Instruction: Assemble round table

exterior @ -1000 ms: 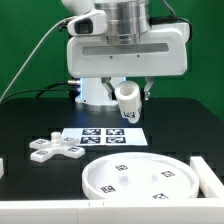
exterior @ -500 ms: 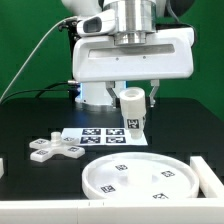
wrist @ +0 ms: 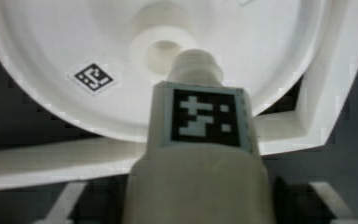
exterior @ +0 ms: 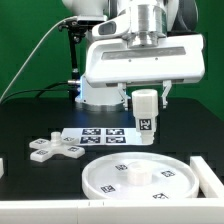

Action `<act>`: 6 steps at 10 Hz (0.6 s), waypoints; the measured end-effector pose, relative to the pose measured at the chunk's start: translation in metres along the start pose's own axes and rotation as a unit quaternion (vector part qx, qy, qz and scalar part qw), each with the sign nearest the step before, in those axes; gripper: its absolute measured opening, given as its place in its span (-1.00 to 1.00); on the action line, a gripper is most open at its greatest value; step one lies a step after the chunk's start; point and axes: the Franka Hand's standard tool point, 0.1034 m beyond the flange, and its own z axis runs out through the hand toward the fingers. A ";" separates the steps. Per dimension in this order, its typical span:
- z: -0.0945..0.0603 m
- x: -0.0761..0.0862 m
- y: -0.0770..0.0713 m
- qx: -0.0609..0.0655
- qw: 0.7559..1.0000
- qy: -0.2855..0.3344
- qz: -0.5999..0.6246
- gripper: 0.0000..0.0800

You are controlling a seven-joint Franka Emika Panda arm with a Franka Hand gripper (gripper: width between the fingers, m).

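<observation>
Holding short cylinder leg (exterior: 146, 118) near its top in gripper (exterior: 146, 97), jaws closed to the leg's width, nothing else in the grip. Hangs upright, tag toward the ext. camera, clear of the table (exterior: 30, 120), above the round disc (exterior: 92, 180), near its centre socket; not touching it. Cross-shaped foot (exterior: 55, 150) left flat toward the ext. view's left, well apart.

In wrist view, looking down along leg (wrist: 197, 130) onto disc (wrist: 60, 40), w/ lower end just beside centre socket (wrist: 163, 45), not over it.

Step in hand, prob.: seat leg in that socket (exterior: 137, 174).

- Shift across until leg end covers the socket in wrist view, then cross-check w/ ext. view, as one view alone hides a depth offset
- Keep axis vertical; any tilt likely jams at the socket lip
- Lower slowly, stop at first contact
- Can't tell from here if it's a screw fit or push fit; if screw, turn under light downward pressure and regrip before wrist limit
- Avoid side push: disc prob. loose, apt to slide; white bracket (exterior: 207, 172) near its edge on the ext. view's right may brace it, so bias any push that way
- Don't loosen the grip until leg stands by itself
</observation>
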 end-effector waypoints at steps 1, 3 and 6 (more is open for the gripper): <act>0.005 0.006 0.004 -0.004 1.000 0.005 -0.019 0.02; 0.007 0.009 0.004 -0.005 1.000 0.006 -0.024 0.02; 0.009 0.008 0.004 -0.005 1.000 0.006 -0.027 0.02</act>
